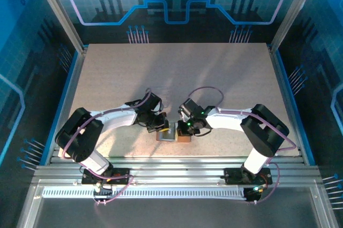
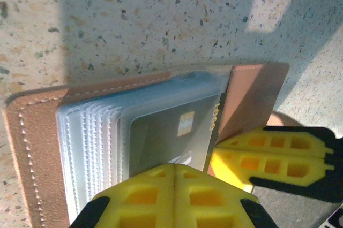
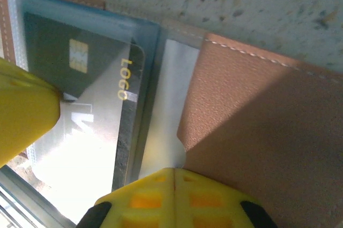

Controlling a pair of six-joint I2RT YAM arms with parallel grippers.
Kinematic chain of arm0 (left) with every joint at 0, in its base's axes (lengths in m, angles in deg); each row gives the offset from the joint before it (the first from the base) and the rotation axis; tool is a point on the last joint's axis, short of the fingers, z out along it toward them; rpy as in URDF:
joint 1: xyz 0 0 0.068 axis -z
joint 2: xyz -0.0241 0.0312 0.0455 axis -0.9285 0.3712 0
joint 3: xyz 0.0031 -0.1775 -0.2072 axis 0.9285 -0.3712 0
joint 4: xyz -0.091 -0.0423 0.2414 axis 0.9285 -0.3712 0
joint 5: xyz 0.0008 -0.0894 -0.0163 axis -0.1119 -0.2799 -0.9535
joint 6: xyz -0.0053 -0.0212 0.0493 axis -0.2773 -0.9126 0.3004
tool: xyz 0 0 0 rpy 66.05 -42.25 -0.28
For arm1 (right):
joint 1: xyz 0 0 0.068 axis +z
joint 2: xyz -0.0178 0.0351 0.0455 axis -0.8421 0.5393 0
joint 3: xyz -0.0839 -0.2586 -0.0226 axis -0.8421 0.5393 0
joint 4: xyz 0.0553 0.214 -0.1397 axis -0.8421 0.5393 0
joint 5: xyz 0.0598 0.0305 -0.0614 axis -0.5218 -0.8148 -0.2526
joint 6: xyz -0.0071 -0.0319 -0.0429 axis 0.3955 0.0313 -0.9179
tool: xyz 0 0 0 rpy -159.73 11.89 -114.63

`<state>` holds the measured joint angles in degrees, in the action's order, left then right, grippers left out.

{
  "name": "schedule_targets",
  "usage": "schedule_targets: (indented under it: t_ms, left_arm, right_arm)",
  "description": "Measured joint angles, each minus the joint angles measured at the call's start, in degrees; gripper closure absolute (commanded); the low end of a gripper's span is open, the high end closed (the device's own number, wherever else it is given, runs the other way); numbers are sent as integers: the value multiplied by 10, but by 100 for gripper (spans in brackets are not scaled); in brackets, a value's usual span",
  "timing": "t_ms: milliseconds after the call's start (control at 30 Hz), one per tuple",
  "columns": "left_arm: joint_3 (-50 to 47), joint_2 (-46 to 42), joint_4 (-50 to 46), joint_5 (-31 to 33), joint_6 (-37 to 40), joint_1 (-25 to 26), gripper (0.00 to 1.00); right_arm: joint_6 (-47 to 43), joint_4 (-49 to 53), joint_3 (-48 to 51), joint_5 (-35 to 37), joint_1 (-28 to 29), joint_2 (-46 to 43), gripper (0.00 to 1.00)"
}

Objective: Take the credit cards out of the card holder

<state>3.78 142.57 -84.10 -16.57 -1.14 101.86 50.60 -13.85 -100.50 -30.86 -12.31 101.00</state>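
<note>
- Working on the card holder (image 2: 37,153), spread open and flat on the bench (image 2: 134,19), close to its near edge and between the two arms.
- Holding the left claw (image 2: 174,196) pinched fully together with nothing seen between the tips, resting at the near edge of the stack of clear sleeves (image 2: 96,131).
- Holding the right claw (image 3: 174,198) closed tight and empty as well, tips down where the pale lining meets the salmon flap, just beside the left claw.
- Showing one of the credit cards (image 3: 80,78), dark grey with a gold chip and a "LOGO" mark, tucked inside the top sleeve.
- Cannot tell whether more lie in the sleeves beneath.
- Judged as bracing and lining up, with the holder pressed open and no card out yet; barely begun.
- Next, probably: pin the flap with the right claw, part the left claw slightly, then work a tip onto the card's edge and slide it toward the sleeve's opening; cannot tell which side that is.
- Calls for a light, shallow touch, given a thin card under slick plastic.
- Easy to drag the whole holder along, or to catch the sleeve instead of the card.
</note>
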Motion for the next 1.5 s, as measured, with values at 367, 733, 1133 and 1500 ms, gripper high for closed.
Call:
schedule_targets:
  t_ms: [367,733,1133,1500]
  left_arm:
    - [-7,10,9,0,0,0,100]
    - [-19,10,35,-2,0,0,100]
    - [-19,9,34,-2,4,0,100]
    - [-19,9,34,-2,13,-1,100]
  right_arm:
    - [-3,-1,0,-8,-9,-11,91]
    - [42,-89,33,-89,-39,-35,80]
    - [50,-116,22,-123,-39,10,72]
    - [39,-87,18,-103,-39,0,78]
